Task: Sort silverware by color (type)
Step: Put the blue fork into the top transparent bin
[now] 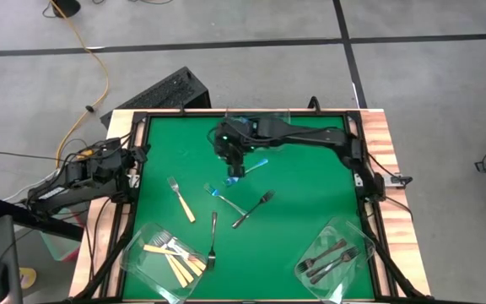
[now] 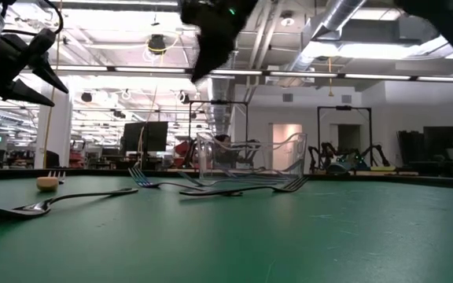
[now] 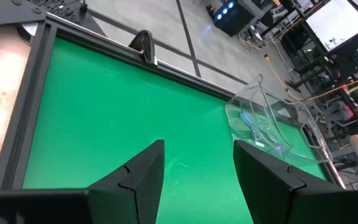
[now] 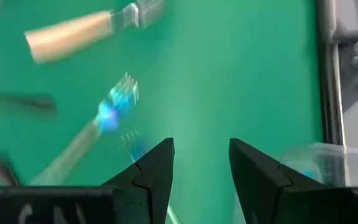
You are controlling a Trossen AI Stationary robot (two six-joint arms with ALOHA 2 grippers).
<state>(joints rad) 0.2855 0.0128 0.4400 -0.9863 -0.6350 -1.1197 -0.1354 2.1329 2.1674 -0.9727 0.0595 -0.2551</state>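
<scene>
My right gripper (image 1: 234, 169) (image 4: 201, 162) hovers open above the table's middle, toward the far edge, with nothing between its fingers. Blue-handled forks lie below it: one beside it (image 1: 256, 164) and one nearer (image 1: 224, 198) (image 4: 114, 106). A tan-handled fork (image 1: 180, 199) (image 4: 73, 34) and two dark grey forks (image 1: 253, 209) (image 1: 213, 239) lie flat on the green mat. Several tan forks sit in the near-left clear tub (image 1: 165, 257), and dark ones in the near-right tub (image 1: 334, 257). My left gripper (image 1: 132, 159) (image 3: 197, 165) waits open at the table's left edge.
A third clear tub (image 3: 272, 121) (image 2: 250, 161) stands near the far edge with blue forks in it, partly under my right arm. A black raised frame (image 1: 137, 194) borders the mat. Bare mat lies between the loose forks and the right edge.
</scene>
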